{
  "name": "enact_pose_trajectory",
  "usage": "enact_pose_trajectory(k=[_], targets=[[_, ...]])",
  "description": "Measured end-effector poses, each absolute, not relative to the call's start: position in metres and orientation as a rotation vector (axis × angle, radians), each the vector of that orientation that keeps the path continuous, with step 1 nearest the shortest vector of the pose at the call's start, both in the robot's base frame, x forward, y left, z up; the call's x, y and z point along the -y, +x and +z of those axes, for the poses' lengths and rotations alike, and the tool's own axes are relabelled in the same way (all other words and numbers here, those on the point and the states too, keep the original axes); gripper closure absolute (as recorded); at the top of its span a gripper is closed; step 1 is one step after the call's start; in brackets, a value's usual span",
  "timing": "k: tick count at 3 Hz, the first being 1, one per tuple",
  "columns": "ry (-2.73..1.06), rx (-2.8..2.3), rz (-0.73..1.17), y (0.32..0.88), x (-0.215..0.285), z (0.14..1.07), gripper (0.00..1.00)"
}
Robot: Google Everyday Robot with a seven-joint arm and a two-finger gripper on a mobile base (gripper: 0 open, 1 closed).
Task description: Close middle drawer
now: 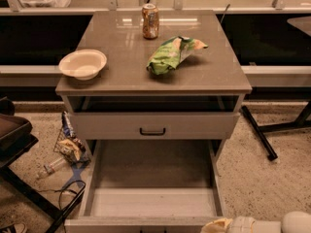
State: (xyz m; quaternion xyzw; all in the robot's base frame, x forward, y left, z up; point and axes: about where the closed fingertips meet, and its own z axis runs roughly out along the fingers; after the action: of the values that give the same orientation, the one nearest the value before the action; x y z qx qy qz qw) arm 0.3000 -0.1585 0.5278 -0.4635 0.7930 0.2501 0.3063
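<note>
Countertop bowl (83, 63); tool (217, 225) beside middle drawer (150, 204)

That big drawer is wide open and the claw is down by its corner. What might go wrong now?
The claw sits at a front corner of the middle drawer, off-centre, so a push there might twist and jam it. A hard slam might also topple the can standing on the cabinet.

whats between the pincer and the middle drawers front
Nothing. In the camera view the pincer sits at the bottom right, close by the front right corner of the open middle drawer, with no object between them.
</note>
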Motion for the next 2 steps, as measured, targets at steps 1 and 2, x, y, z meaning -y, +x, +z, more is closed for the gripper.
enact_pose_trajectory(k=[1, 2], targets=[[-1.212, -2.085, 0.698, 0.299, 0.157, 0.497, 1.00], [-1.208, -2.053, 0.715, 0.300, 0.151, 0.469, 1.00]])
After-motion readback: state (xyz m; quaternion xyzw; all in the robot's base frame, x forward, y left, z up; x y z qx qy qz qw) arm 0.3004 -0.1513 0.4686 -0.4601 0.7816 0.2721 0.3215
